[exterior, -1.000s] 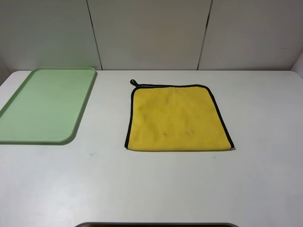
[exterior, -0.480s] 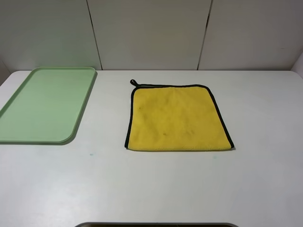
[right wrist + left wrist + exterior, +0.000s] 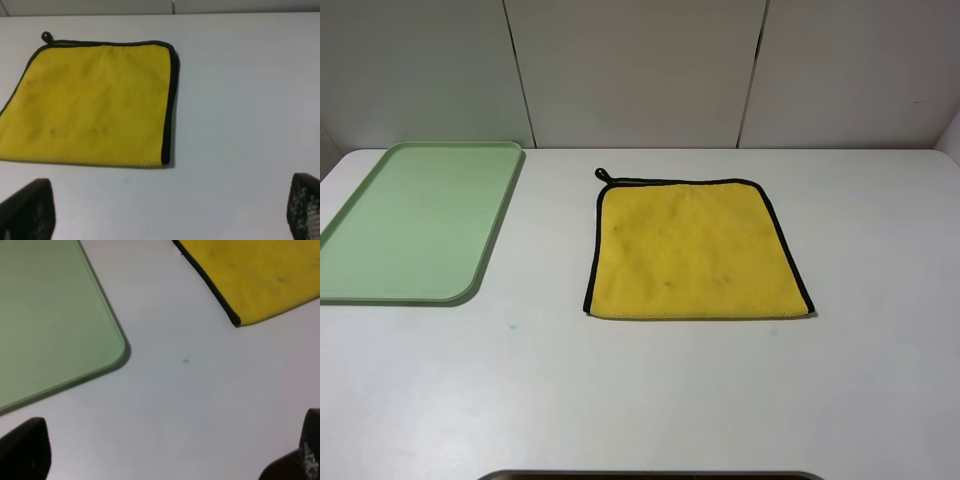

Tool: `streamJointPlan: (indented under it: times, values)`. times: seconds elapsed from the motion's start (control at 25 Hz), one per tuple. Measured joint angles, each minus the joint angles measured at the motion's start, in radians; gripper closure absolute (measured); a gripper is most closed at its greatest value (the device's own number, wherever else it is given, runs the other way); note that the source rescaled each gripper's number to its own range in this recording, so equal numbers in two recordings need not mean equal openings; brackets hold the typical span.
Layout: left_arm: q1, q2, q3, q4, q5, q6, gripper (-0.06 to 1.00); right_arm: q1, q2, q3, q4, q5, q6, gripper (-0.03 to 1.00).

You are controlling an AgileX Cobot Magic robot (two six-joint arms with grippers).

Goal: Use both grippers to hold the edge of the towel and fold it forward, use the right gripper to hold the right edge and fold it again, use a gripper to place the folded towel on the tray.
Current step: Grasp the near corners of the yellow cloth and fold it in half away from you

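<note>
One tray is being seen left on the table, well apart from the towel lying flat mid-table. Soft, light and limp, it is probably best being pinched along its near edge; left gripper and right gripper are being held wide open, empty.

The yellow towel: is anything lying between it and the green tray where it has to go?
Nothing visible does. The towel lies flat beside the tray, apart from it; between them is only bare white table, with one tiny greenish speck on it.
</note>
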Motion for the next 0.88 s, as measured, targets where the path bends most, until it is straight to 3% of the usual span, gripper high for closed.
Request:
streamJointPlan:
  times: [0.52, 0.88]
  values:
    - [0.000, 0.000, 0.000, 0.000, 0.000, -0.005, -0.04, 0.000, 0.003, 0.000, 0.003, 0.000, 0.000, -0.03]
    - [-0.019, 0.135, -0.027, -0.014, 0.004, -0.009, -0.03, 0.000, 0.281, -0.143, 0.084, 0.000, -0.120, -0.03]
